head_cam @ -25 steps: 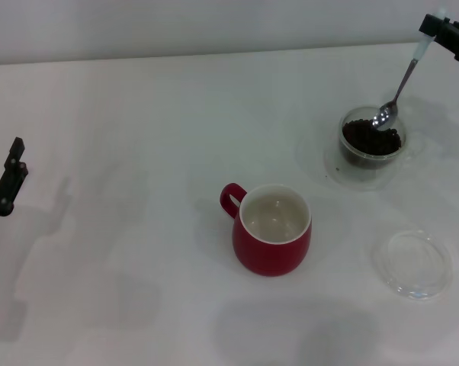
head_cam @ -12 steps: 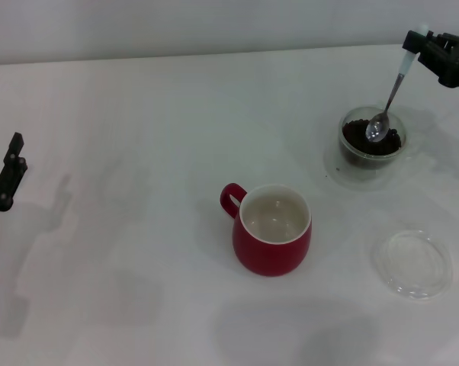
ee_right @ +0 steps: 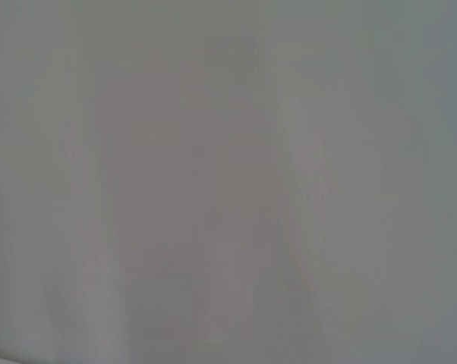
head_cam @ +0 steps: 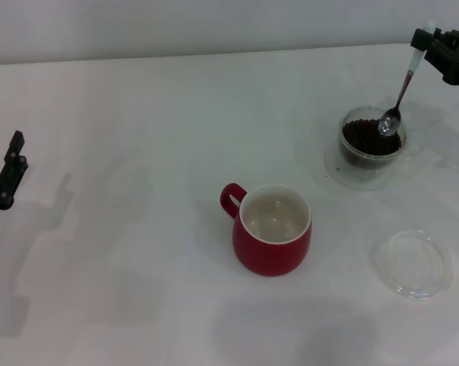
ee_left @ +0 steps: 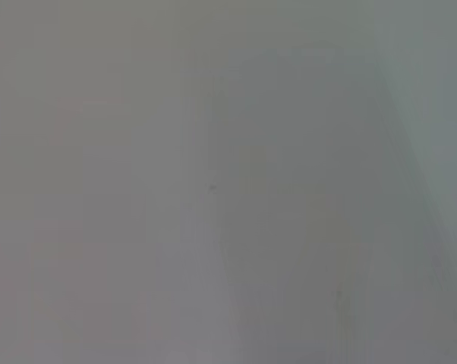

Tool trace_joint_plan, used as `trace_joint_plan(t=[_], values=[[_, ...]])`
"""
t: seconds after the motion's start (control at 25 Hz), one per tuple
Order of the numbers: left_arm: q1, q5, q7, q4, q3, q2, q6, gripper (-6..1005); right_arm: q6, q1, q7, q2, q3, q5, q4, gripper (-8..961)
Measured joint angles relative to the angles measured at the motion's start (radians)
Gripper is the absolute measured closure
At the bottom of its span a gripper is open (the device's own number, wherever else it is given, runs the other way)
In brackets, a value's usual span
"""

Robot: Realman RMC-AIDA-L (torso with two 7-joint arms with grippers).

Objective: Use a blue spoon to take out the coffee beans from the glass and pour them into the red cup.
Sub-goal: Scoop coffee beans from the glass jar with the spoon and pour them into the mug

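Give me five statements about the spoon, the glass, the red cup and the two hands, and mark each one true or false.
1. The right hand holds the blue spoon by its handle. True.
2. The spoon's bowl is over the red cup. False: it is at the glass, among the coffee beans.
3. The red cup already holds beans. False: its white inside shows none.
4. The left hand is far off at the table's left edge, holding nothing. True.
5. The flat clear dish covers the glass. False: it lies apart on the table, nearer the robot.
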Motion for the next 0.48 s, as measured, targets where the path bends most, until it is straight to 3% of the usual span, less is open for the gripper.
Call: trace_joint_plan(t=[0.48], values=[[0.000, 0.000, 0.000, 0.000, 0.000, 0.000, 0.000, 353, -0.027, -0.005, -0.011, 0.004, -0.003, -0.007, 0.011, 805]])
